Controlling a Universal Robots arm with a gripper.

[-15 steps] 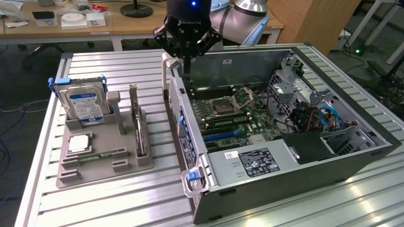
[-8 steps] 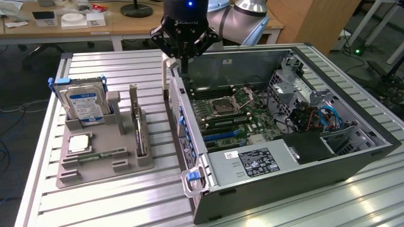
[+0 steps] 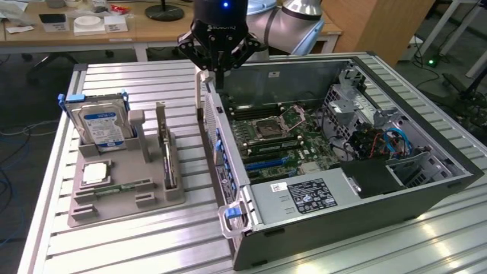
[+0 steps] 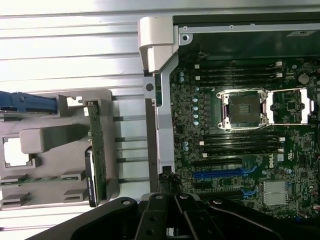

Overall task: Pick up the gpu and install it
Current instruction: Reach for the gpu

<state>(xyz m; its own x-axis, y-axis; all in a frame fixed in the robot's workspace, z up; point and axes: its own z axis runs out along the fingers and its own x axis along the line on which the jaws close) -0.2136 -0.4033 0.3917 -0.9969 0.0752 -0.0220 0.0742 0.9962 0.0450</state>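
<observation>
Claw [image 3: 218, 69], marked Robotiq, closed above case [image 3: 343, 234]; gpu [image 3: 169, 157] stands in tray [image 3: 114, 201].

My black gripper [image 3: 218, 74] looks matt, like hard plastic. The ribbed silver metal table [image 3: 137, 245] shines smooth; the grey moulded plastic tray [image 3: 122, 206] is dull.

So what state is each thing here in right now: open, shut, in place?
gripper: shut, nothing seen in it, above a side wall of the computer case.
gpu: standing on edge in the grey tray, untouched.
hard drive: upright in the grey tray.
computer case: side open, board exposed.
processor socket: cover flipped open, looks empty.
</observation>
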